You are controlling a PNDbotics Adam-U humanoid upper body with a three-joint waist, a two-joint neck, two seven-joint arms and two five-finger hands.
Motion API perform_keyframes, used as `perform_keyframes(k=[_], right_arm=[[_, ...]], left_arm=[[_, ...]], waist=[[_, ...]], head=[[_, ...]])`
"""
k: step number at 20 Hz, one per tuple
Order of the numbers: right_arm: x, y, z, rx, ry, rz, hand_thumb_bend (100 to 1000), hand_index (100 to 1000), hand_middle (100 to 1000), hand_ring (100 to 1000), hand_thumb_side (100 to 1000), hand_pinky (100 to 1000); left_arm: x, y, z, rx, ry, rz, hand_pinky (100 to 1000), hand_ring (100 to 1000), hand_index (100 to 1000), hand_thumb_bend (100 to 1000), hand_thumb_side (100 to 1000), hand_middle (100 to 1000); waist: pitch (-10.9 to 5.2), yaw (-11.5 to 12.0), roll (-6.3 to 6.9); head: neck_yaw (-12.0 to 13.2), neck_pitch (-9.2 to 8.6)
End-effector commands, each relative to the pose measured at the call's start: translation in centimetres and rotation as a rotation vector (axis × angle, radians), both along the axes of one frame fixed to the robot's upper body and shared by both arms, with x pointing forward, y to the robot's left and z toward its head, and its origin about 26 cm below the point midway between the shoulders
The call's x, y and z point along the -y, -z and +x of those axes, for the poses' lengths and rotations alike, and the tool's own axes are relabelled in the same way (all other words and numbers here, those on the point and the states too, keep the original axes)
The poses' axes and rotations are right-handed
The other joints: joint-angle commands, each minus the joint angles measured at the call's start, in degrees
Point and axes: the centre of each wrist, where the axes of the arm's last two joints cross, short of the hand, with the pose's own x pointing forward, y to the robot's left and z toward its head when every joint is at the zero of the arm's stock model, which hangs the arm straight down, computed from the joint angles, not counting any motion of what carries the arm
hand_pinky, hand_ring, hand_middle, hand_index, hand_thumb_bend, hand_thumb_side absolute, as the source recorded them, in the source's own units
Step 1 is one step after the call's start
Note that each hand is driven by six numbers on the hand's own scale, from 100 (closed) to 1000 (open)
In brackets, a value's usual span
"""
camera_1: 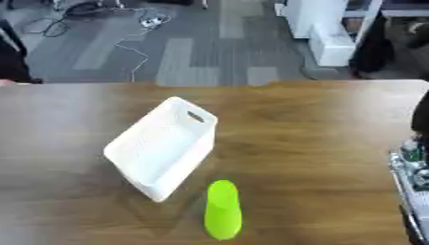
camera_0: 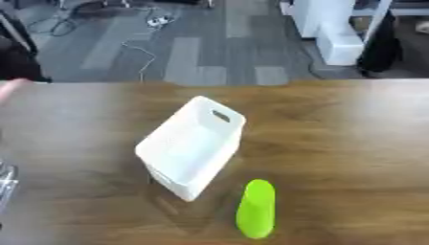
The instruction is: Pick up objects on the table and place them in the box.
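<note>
A white plastic box with a handle slot stands askew in the middle of the wooden table, open side up, and nothing shows inside it. A bright green cup stands upside down on the table just in front of the box's right corner, close to the near edge. Only a silver sliver of my left hand shows at the lower left edge. Part of my right hand shows at the right edge, well to the right of the green object. Neither touches the box or the object.
Beyond the table's far edge is grey floor with cables and white furniture at the upper right. Bare wood surrounds the box on both sides.
</note>
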Motion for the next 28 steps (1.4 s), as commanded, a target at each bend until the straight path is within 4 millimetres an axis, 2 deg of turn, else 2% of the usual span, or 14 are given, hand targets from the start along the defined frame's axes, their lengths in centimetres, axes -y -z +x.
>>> perform_keyframes(k=[1, 4, 12, 14, 15, 16, 19, 20, 21, 22, 23, 28], right_arm=[[0.6, -0.4, -0.3, -0.034, 0.032, -0.042, 396, 568, 555, 528, 1000, 392], [1.4, 0.0, -0.6, -0.13, 0.083, -0.13, 363, 570, 556, 530, 1000, 381], [3.1, 0.4, -1.2, -0.25, 0.158, -0.389, 263, 591, 574, 561, 1000, 404], [3.6, 0.3, -1.4, -0.27, 0.171, -0.48, 232, 597, 578, 569, 1000, 413], [3.8, 0.3, -1.4, -0.276, 0.174, -0.513, 248, 597, 578, 569, 1000, 413], [4.1, 0.3, -1.5, -0.282, 0.178, -0.56, 198, 601, 579, 573, 1000, 421], [4.8, 0.1, -1.7, -0.294, 0.185, -0.699, 156, 609, 581, 579, 1000, 433], [5.0, 0.0, -1.8, -0.295, 0.185, -0.734, 147, 611, 581, 581, 1000, 436], [5.1, -0.1, -1.8, -0.296, 0.184, -0.759, 181, 609, 578, 579, 1000, 433], [5.2, -0.2, -1.9, -0.297, 0.184, -0.781, 121, 618, 584, 586, 1000, 447], [5.4, -0.2, -1.9, -0.299, 0.186, -0.815, 109, 620, 584, 588, 1000, 448], [5.9, -0.4, -2.2, -0.321, 0.182, -0.969, 100, 631, 588, 597, 1000, 451]], left_arm=[[-0.4, -1.2, 0.0, 0.09, 0.02, -0.018, 609, 625, 732, 723, 1000, 721], [-0.4, -1.1, -0.1, 0.085, 0.016, -0.017, 608, 624, 732, 722, 1000, 721], [-0.5, -1.1, -0.1, 0.086, 0.016, -0.012, 608, 624, 732, 722, 1000, 721], [-0.4, -1.2, -0.1, 0.087, 0.018, -0.011, 608, 624, 732, 723, 1000, 721], [-0.4, -1.2, -0.1, 0.087, 0.019, -0.011, 608, 624, 732, 724, 1000, 721], [-0.4, -1.2, -0.1, 0.088, 0.02, -0.009, 609, 624, 732, 723, 1000, 721], [-0.5, -1.3, 0.0, 0.088, 0.021, -0.006, 608, 624, 732, 724, 1000, 721], [-0.5, -1.3, 0.0, 0.087, 0.021, -0.006, 608, 624, 732, 723, 1000, 721], [-0.5, -1.3, 0.0, 0.087, 0.021, -0.005, 608, 624, 732, 724, 1000, 721], [-0.5, -1.3, 0.0, 0.087, 0.021, -0.005, 608, 624, 732, 723, 1000, 721], [-0.5, -1.3, -0.1, 0.087, 0.021, -0.004, 608, 624, 732, 723, 1000, 721], [-0.5, -1.4, -0.1, 0.085, 0.021, 0.002, 608, 624, 732, 723, 1000, 721]], waist=[[-0.71, 0.15, -0.06], [-0.75, 0.33, -0.21], [-0.68, 0.73, -0.49], [-0.71, 0.87, -0.62], [-0.72, 0.91, -0.64], [-0.74, 0.94, -0.74], [-0.8, 0.98, -0.94], [-0.81, 0.98, -0.97], [-0.82, 0.98, -0.99], [-0.83, 0.97, -1.03], [-0.85, 0.95, -1.09], [-0.93, 0.93, -1.37]], head=[[0.91, -0.22], [0.94, 0.3], [0.72, 1.21], [0.71, 1.43], [0.72, 1.5], [0.75, 1.64], [0.82, 1.92], [0.83, 1.96], [0.85, 1.98], [0.87, 2.01], [0.91, 2.08], [0.9, 2.04]])
